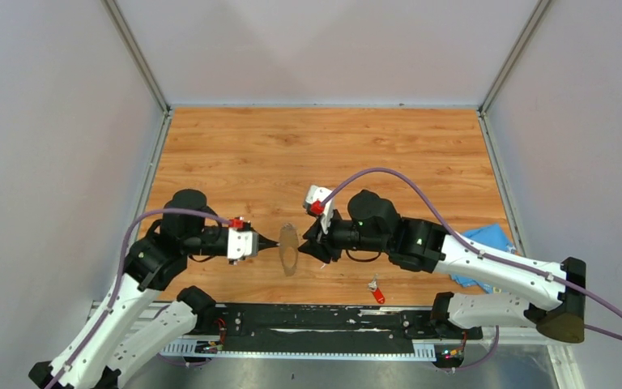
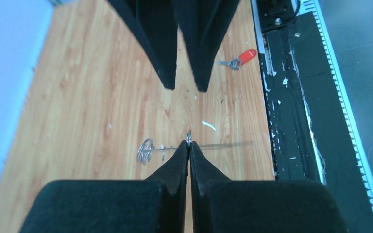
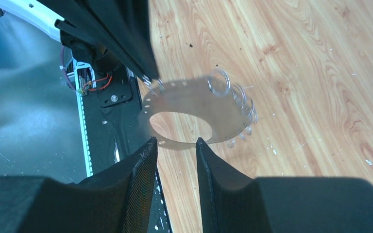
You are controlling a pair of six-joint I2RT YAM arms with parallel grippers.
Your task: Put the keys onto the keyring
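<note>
There's the left gripper [image 1: 278,244] clamped tight on the keyring [image 1: 288,250]: a flat plate with small metal rings, up on edge, long axis running near to far. The right gripper [image 3: 176,141] stands half open and empty at its rim. Silver keys with a red tag lie flat.

Blue cloth [image 1: 490,238] on the wooden table [image 1: 291,146], by its right edge
</note>
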